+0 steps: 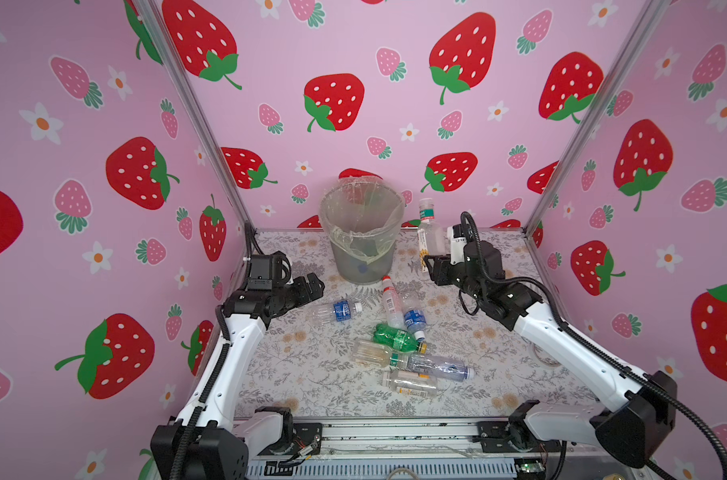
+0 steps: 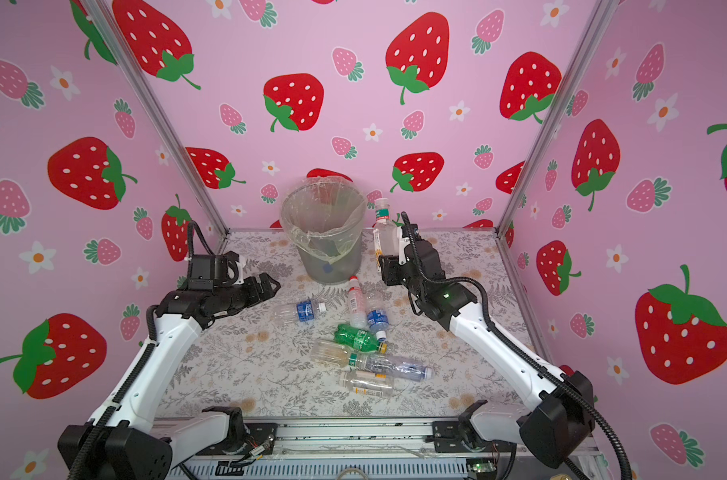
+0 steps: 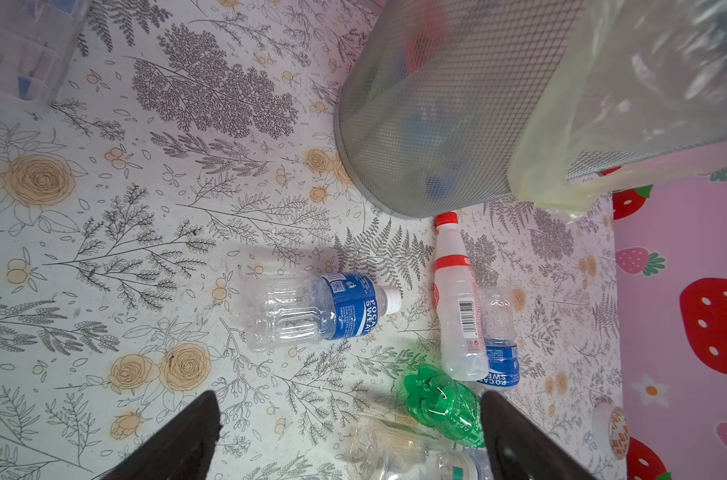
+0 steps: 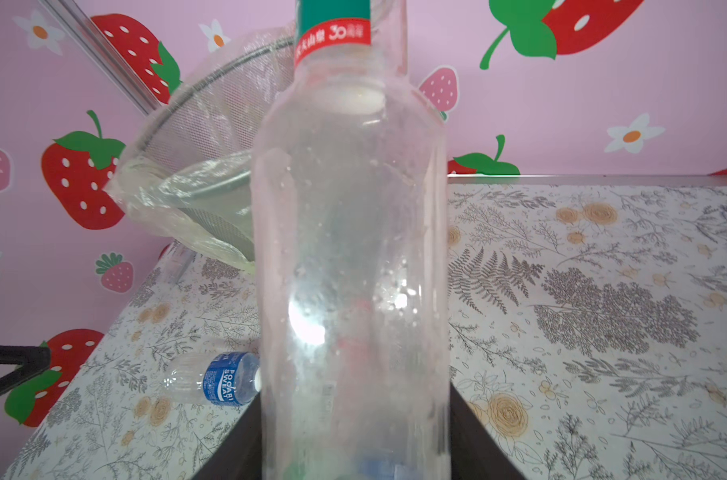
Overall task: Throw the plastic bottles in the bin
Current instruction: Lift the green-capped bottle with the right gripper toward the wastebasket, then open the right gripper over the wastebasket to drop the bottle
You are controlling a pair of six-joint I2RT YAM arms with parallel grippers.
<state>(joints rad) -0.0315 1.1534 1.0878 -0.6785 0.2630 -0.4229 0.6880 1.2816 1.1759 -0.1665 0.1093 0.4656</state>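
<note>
One clear bottle [image 1: 430, 235], upright beside the bin [image 1: 345, 257], sits clamped in the right hand [image 1: 430, 259]; left hand [image 1: 311, 286] spread apart, empty, above desk [image 1: 311, 374].

The right hand [image 2: 384, 261] grips a clear bottle [image 2: 382, 226] upright just beside the bin [image 2: 347, 259].

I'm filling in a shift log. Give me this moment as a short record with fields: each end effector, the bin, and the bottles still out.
left end effector: open, empty, near the blue-labelled bottle
right end effector: shut on the clear bottle, held upright beside the bin
bin: upright, lined; held bottle not yet over it
loose bottles: about seven, lying in front of the bin
</note>
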